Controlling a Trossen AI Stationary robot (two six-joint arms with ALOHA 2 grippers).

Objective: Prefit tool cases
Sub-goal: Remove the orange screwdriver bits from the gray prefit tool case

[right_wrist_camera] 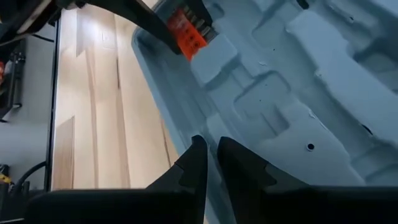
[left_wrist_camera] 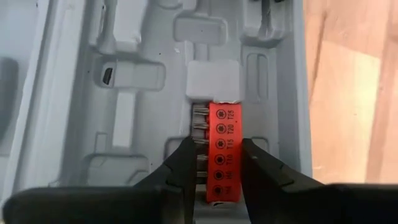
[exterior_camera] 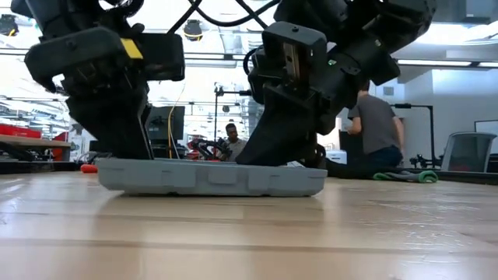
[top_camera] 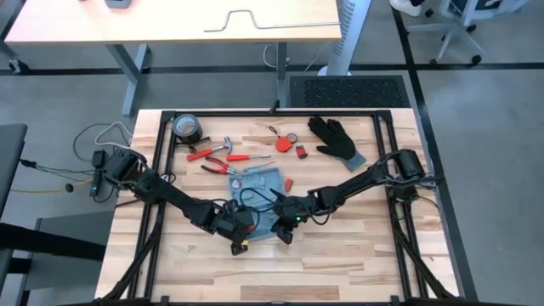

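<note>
The blue-grey tool case lies open and flat on the wooden table, its moulded tray facing up. My left gripper stands over the case's near edge, shut on a red bit holder with a row of bits. The holder is low inside the tray, just below a raised block. My right gripper is at the case's near right corner, its fingers almost together at the rim. My left gripper pinches the red bit holder's lower half between its two fingers, which come from above and lie across its short width. The holder lies level along the tray. I cannot tell whether it rests on the tray. My right gripper has the case's near rim between its nearly closed fingers, one over the tray side and one on the outside. It comes slanting down from the right. The case stays flat on the table.
Behind the case lie a dark tape roll, red-handled pliers, a screwdriver, small red parts and a black glove. A black frame borders the table. Bare wood lies near the front edge.
</note>
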